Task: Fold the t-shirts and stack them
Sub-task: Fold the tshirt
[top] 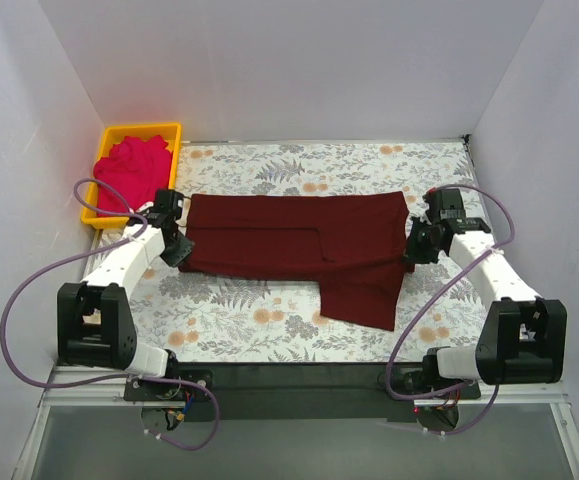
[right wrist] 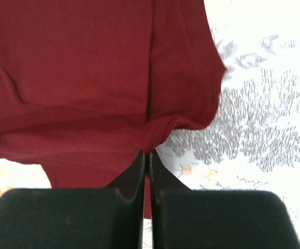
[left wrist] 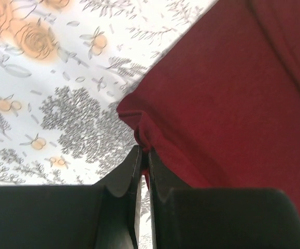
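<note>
Both arms out over the tabletop, which wears a floral print of grey ferns and orange blooms.

The maroon t-shirt lies spread across the middle, long side running left to right between my two wrists. One part of it hangs out toward the near right, lying past the rest of the shirt's near edge. A folded layer shows as a step in the cloth near the centre.

My left jaws are closed on the maroon t-shirt at its left end, near corner. In the left wrist view the fabric puckers into a small bunch right at the tips, with floral print showing on the left side.

My right jaws are closed on the same shirt at its right end. In the right wrist view the cloth gathers into creases running to the pinch, and a rounded flap sits just right of it.

I cannot tell whether either pinched edge is off the surface.

The pinkish-red t-shirt lies crumpled inside the yellow bin at the far left corner, well apart from the maroon one.
</note>
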### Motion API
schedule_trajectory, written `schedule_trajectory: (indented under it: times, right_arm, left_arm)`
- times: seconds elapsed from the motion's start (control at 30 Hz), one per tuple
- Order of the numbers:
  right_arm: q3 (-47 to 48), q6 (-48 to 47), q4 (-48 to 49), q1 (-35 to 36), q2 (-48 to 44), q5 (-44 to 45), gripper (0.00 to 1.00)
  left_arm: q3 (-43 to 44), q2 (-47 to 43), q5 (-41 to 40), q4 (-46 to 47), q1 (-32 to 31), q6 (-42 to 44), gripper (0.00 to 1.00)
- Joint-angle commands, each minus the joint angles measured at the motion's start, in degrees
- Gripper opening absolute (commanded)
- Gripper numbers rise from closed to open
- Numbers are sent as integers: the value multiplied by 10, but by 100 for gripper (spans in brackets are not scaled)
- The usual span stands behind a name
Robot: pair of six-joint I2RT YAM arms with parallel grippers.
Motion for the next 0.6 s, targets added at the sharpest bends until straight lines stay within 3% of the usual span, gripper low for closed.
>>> schedule_trajectory:
  times: [0.0, 0.57]
  right_arm:
    - [55, -19, 4, -9, 32, -10, 1]
    - [143, -31, 18, -16, 151, -9, 1]
  left_arm:
    - [37, 17, -1, 8, 4, 15, 0]
    - [118, 129, -50, 61, 4, 53, 0]
